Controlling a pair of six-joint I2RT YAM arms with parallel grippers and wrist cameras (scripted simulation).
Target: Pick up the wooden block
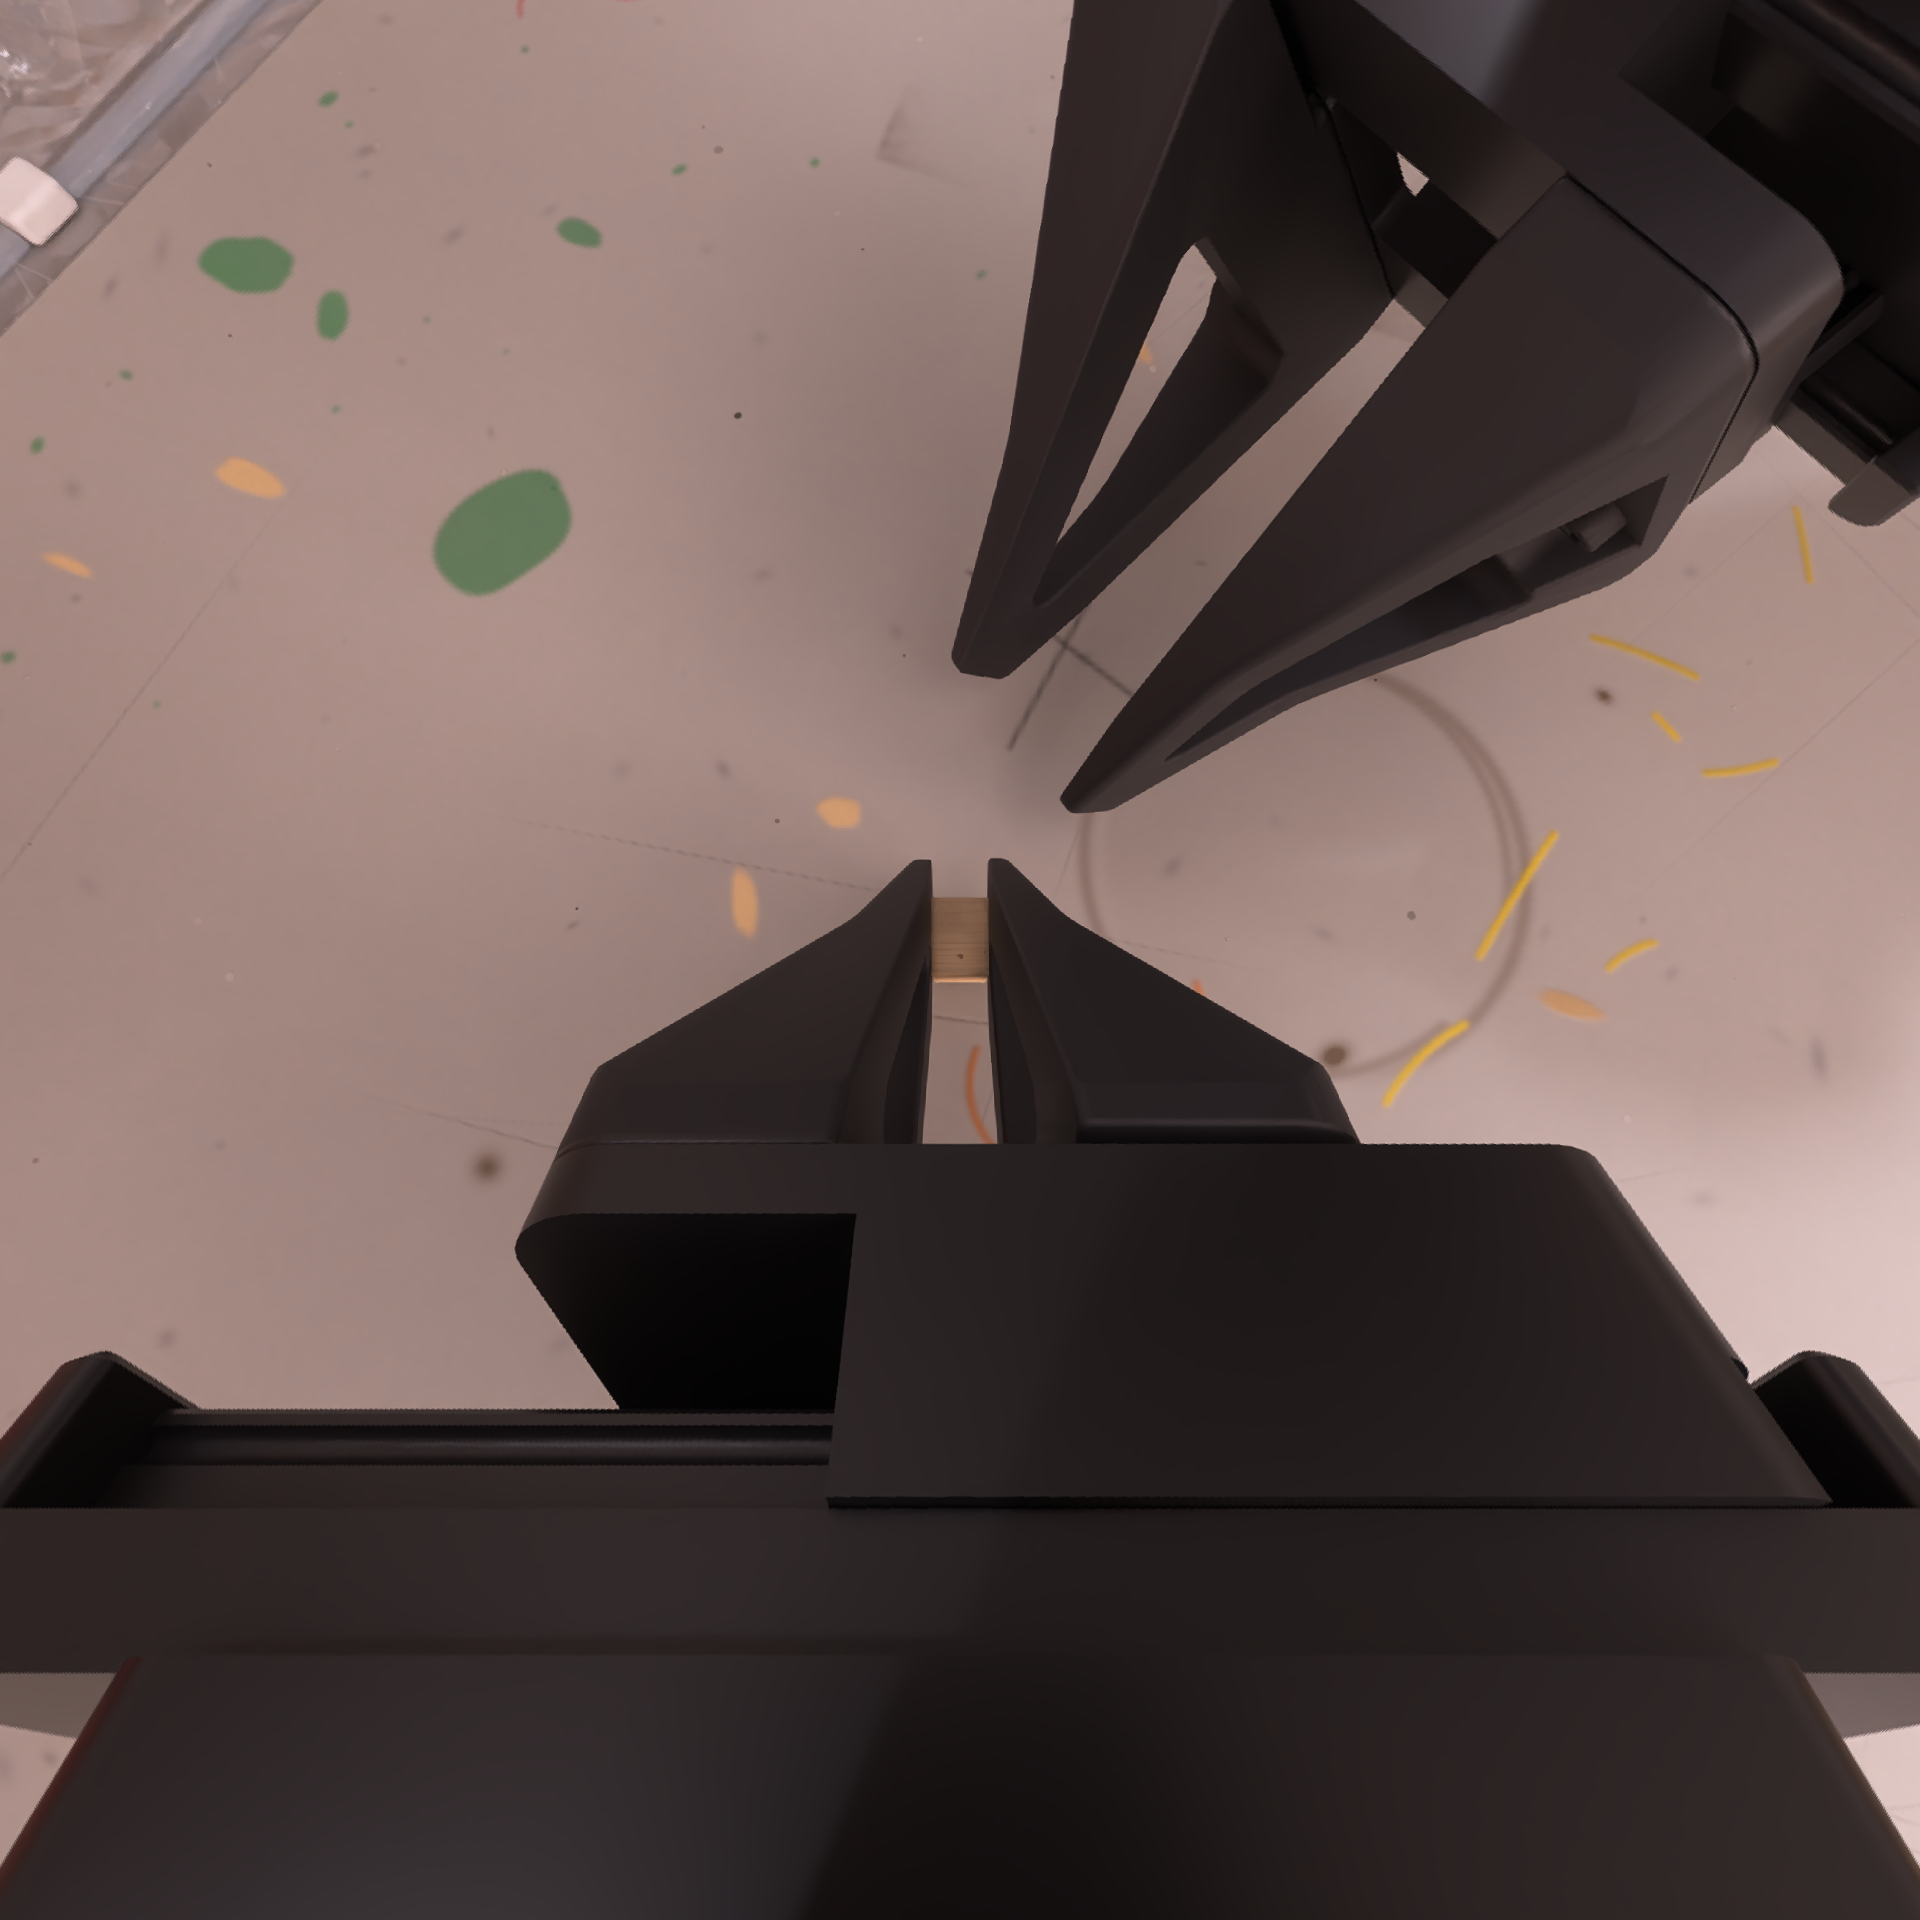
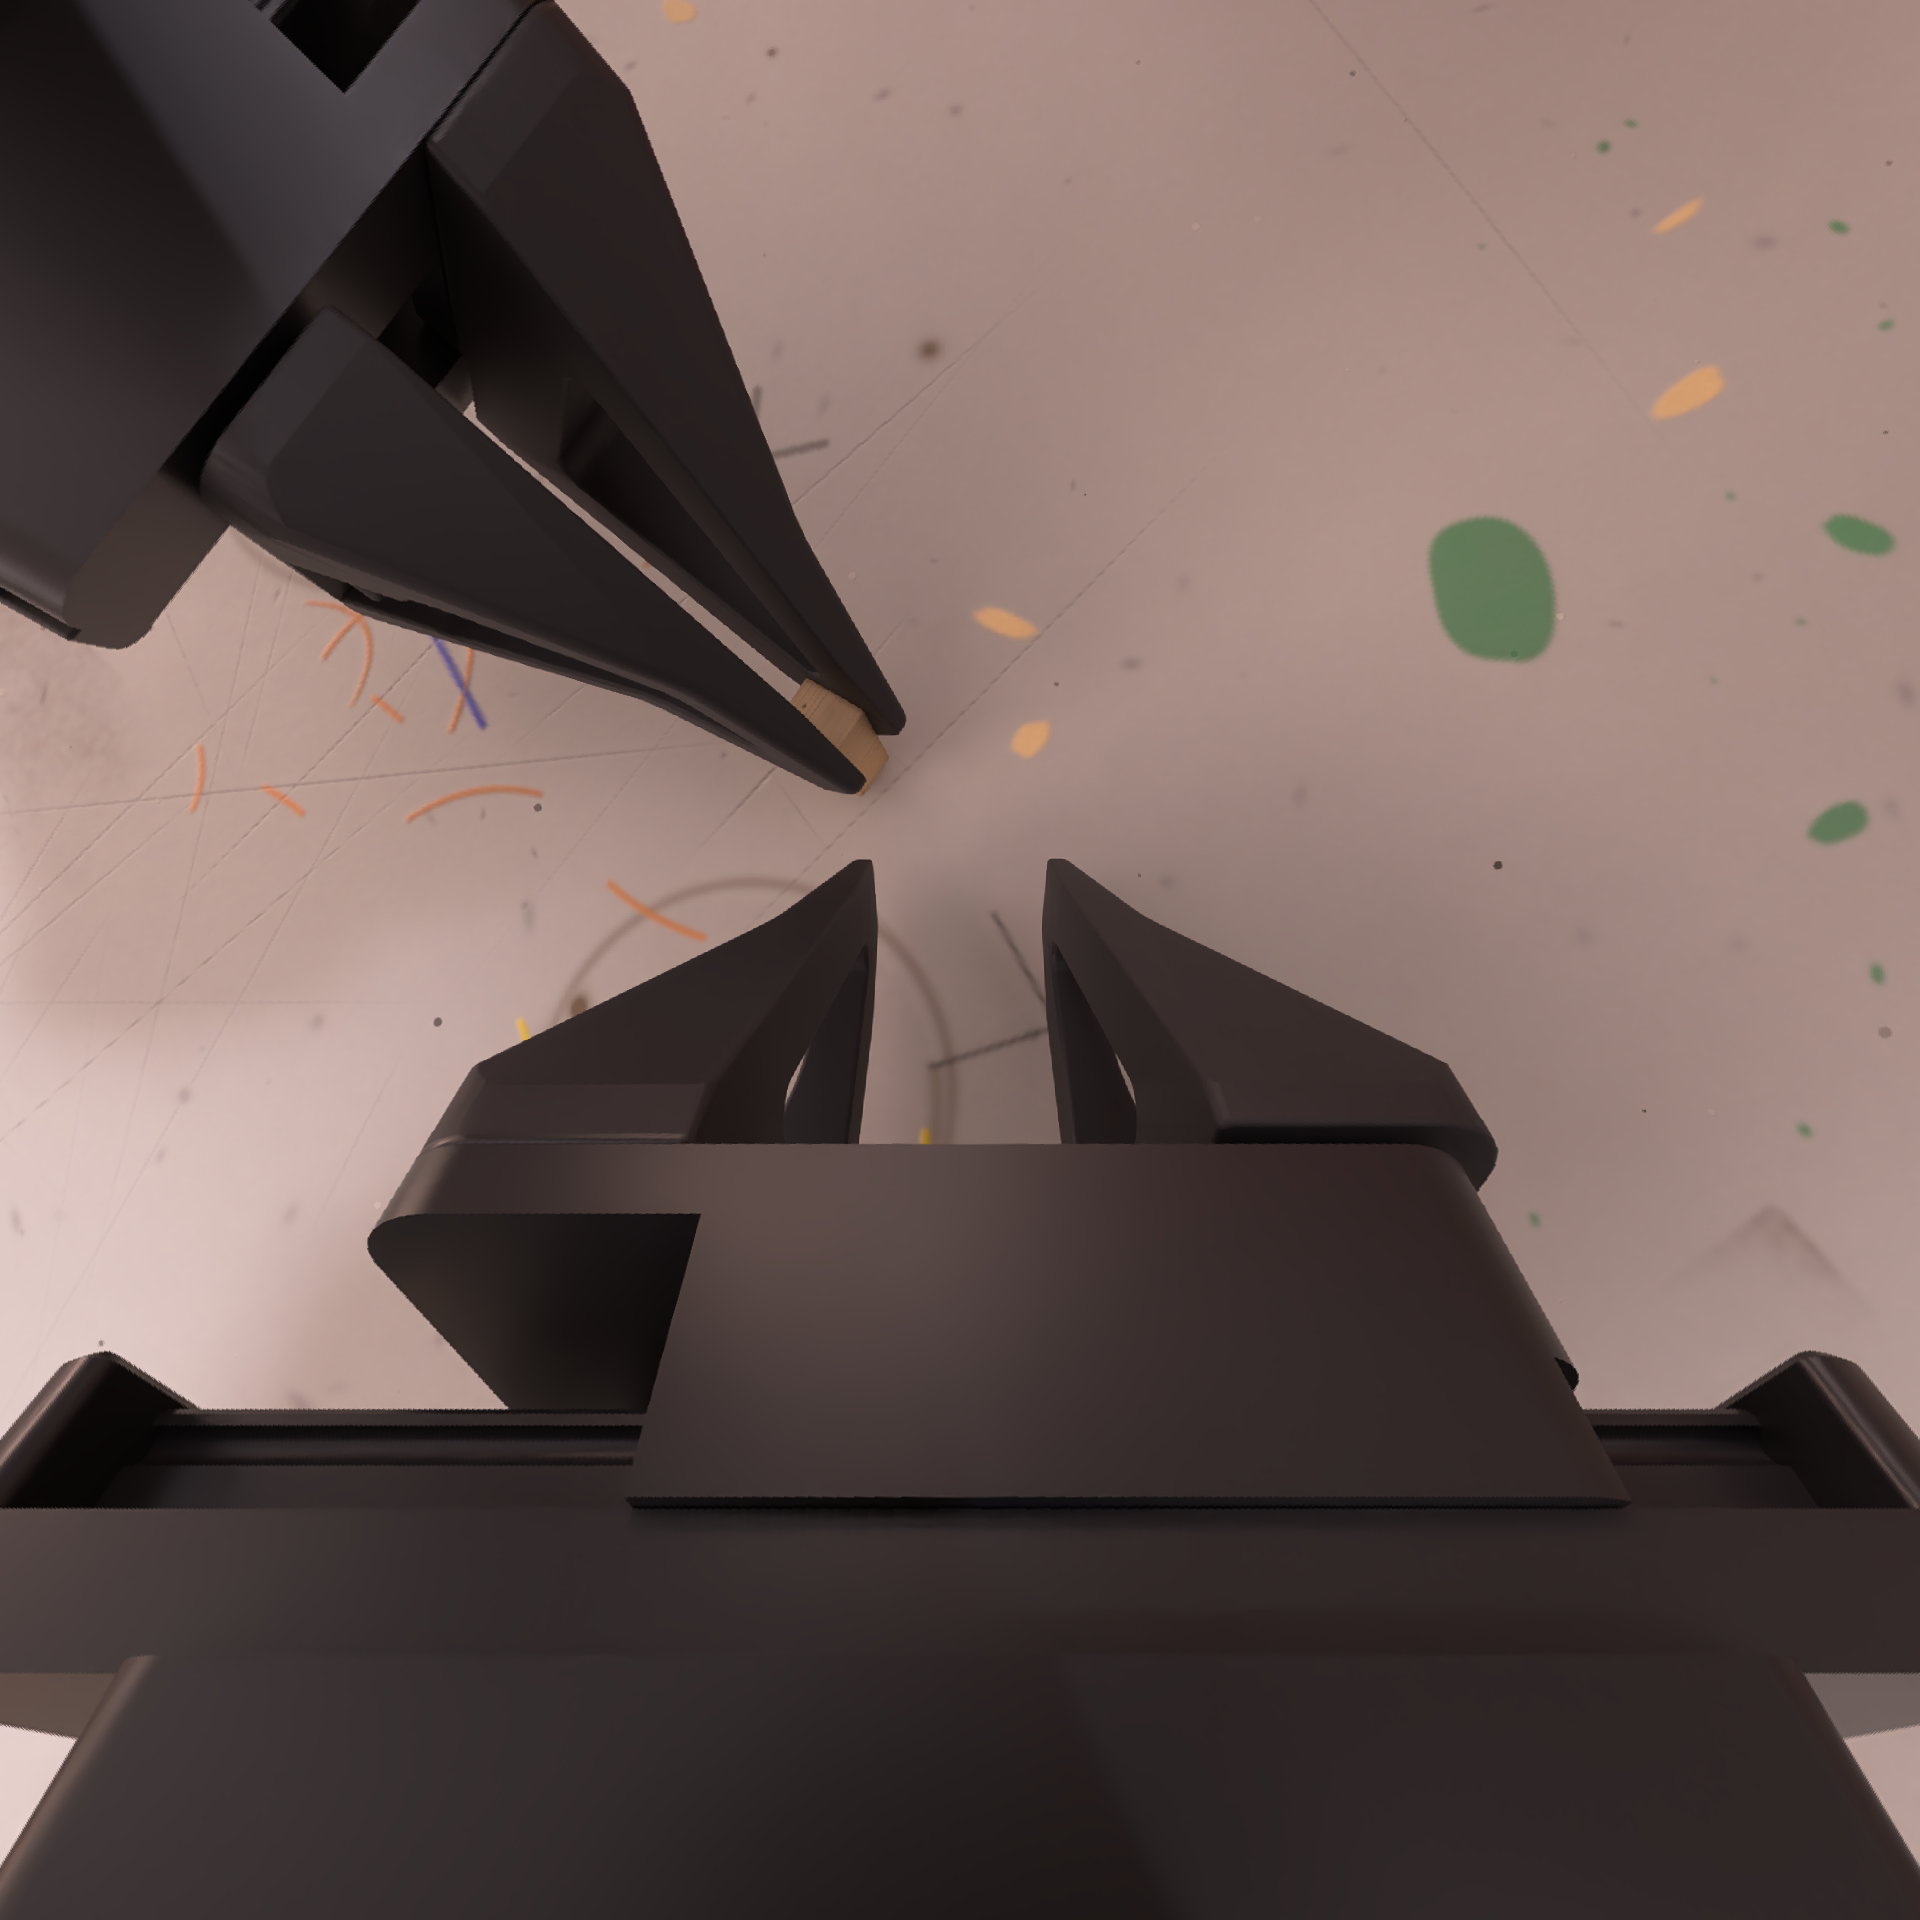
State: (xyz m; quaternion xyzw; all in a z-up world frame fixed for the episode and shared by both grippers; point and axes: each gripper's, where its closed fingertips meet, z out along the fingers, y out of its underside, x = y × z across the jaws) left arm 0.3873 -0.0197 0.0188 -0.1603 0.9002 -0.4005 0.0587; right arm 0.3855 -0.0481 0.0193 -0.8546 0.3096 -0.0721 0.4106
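A small pale wooden block (image 1: 958, 940) sits clamped between the tips of my left gripper (image 1: 958, 883), which is shut on it. The right wrist view shows the same block (image 2: 844, 732) pinched at the left gripper's fingertips, apparently just above the table. My right gripper (image 2: 958, 878) is open and empty, its tips a short way in front of the block. In the left wrist view the right gripper (image 1: 1029, 732) comes in from the upper right, fingers apart, close beyond the block.
The pale table (image 1: 416, 831) is speckled with green blots (image 1: 502, 530), orange blots and yellow strokes, all flat marks. A grey strip with a white clip (image 1: 36, 203) runs along the far left edge. A faint drawn circle (image 1: 1496, 831) lies under the grippers.
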